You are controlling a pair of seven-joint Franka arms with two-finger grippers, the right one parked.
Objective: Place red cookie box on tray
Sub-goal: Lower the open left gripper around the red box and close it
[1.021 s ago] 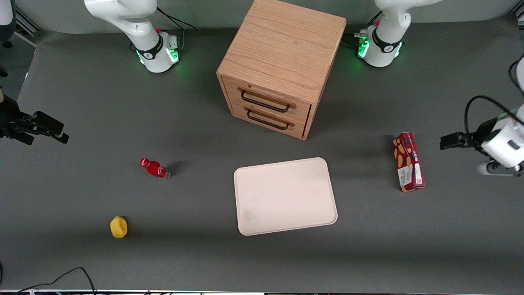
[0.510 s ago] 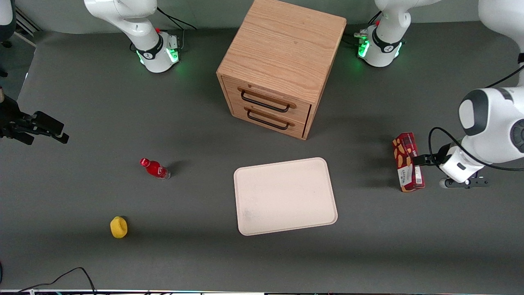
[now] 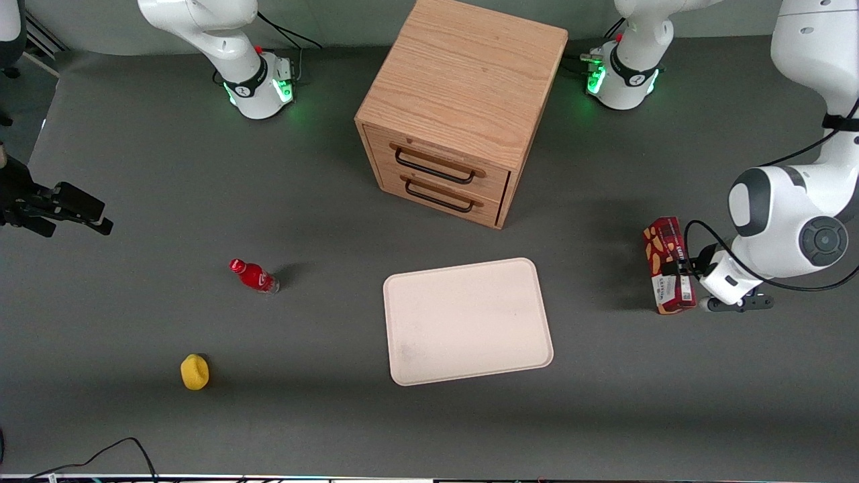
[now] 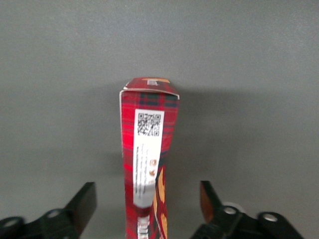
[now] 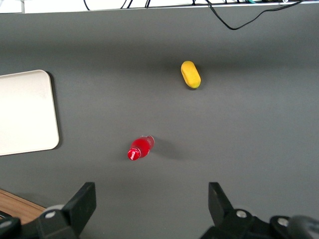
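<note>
**Left gripper straddles the cookie carton at the working arm's end of the tabletop**

From my remote seat, the gripper (image 4: 147,204) sits low at the red cookie box (image 3: 668,265), its black fingers (image 4: 82,201) spread wide, one on each side of the carton with a clear gap on both sides and no contact that I can see. The box is a long narrow cardboard carton, lying on the matte grey tabletop (image 3: 335,429) toward the working arm's end, well apart from the tray (image 3: 468,320). In the wrist view its narrow face shows a dark-red tartan print, a white label strip with a QR code and small print too fine for me to read, and orange-tan cookie pictures along the edge; the end flap is slightly lifted. In the front view I see white lettering running along its length, but I cannot read it.

The tray is a flat cream-white rectangle with rounded corners and a low rim, faintly scuffed, bare, lying in front of the oak-grain wooden cabinet (image 3: 463,100), which has two drawers with dark bar handles. Toward the parked arm's end stand a small glossy red bottle (image 3: 254,276) and, nearer the front camera, a rounded yellow object (image 3: 194,371)
</note>
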